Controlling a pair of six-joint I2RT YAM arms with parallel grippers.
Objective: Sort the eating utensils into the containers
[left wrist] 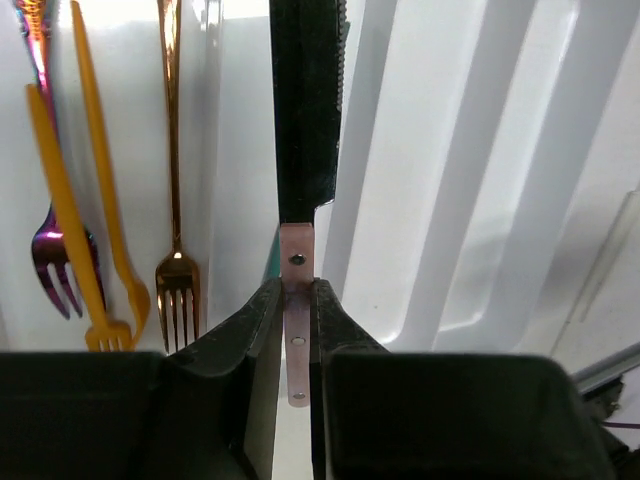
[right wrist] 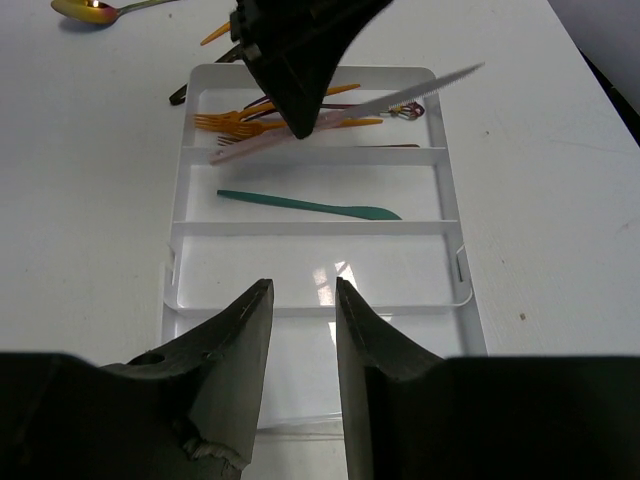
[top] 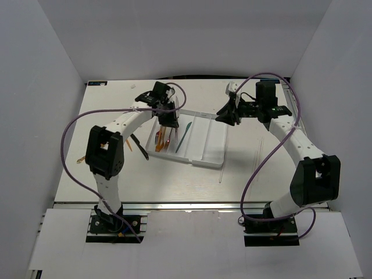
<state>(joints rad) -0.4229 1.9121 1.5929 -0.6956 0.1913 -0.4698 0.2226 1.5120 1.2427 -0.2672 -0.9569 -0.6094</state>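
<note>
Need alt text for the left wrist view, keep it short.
The left gripper is shut on the riveted handle of a dark serrated knife, which points away from the camera over the white tray. In the compartment to its left lie an iridescent fork, an orange fork and a gold fork.

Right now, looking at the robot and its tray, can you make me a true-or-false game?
1. The left gripper is shut on a knife. True.
2. The right gripper holds a spoon. False: its jaws are apart and empty.
3. A teal knife lies alone in one tray compartment. True.
4. No fork is in the tray yet. False: several forks lie in its end compartment.
5. The gold spoon is in the tray. False: it lies on the table outside it.
</note>
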